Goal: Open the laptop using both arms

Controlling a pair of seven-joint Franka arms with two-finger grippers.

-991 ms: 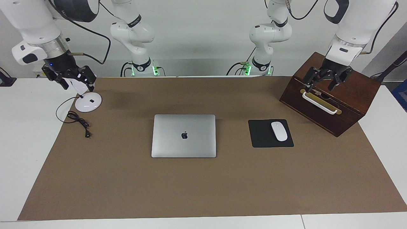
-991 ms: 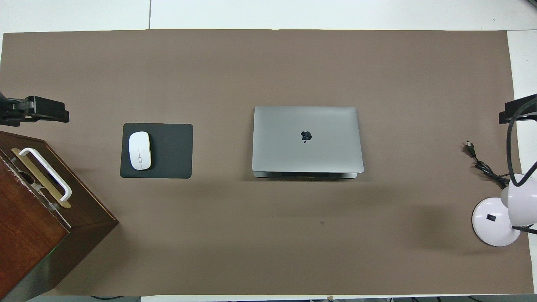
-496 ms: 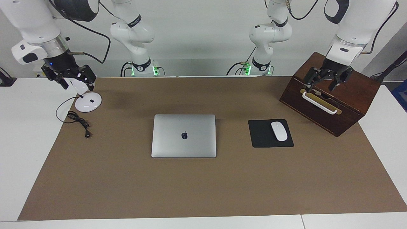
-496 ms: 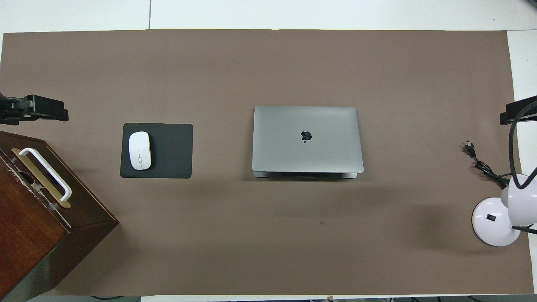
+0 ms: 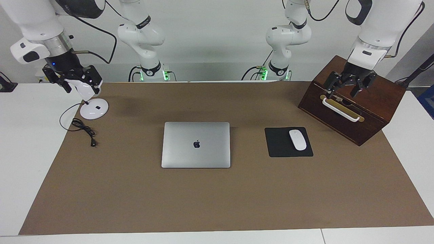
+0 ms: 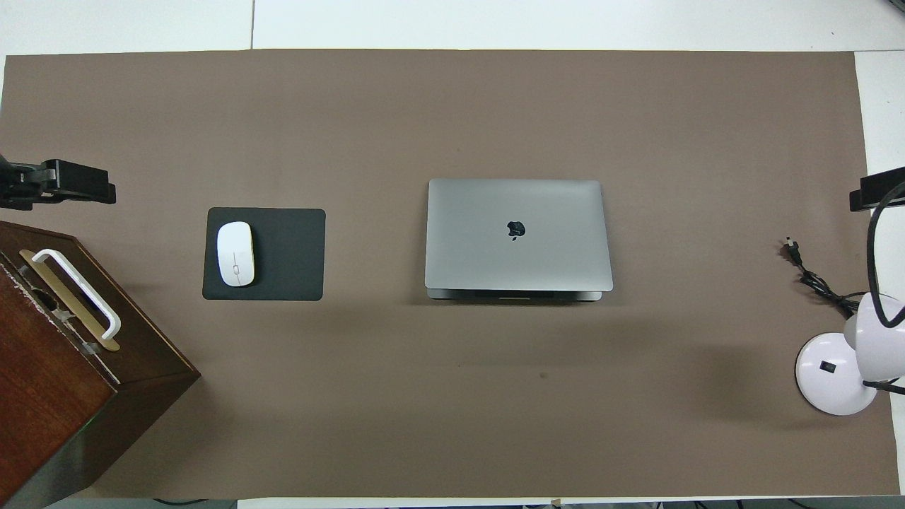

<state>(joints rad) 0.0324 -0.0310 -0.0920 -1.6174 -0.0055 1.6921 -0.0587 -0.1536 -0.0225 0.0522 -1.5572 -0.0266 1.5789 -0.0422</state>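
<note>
Facing view
Laptop [image 5: 196,144]: seen shut and flat at the frame's centre, logo up, on the brown mat [image 5: 217,200].
Mouse pad [image 5: 288,142]: laid right of centre, toward the left arm's end; a white mouse [image 5: 297,139] is carried on it.
Box [image 5: 352,100]: placed at upper right, with a white handle [image 5: 340,109] on its front.
Left gripper [image 5: 346,88]: held over the box, above the handle; the jaws are seen spread apart, with nothing between them.
Lamp [image 5: 94,108]: its round base is set at upper left, a black cord [image 5: 83,128] coiled beside it.
Right gripper [image 5: 73,83]: held above the lamp base; its jaws are spread apart.

Overhead view
Laptop [image 6: 517,237]: found just right of centre, lid down.
Mouse pad [image 6: 283,254]: shown left of centre, mouse [image 6: 235,253] on it.
Box [image 6: 63,367]: cut off at lower left.
Lamp [image 6: 838,371]: shown at lower right.
Grippers: only dark tips are shown at the left [image 6: 71,184] and right [image 6: 877,196] edges.
</note>
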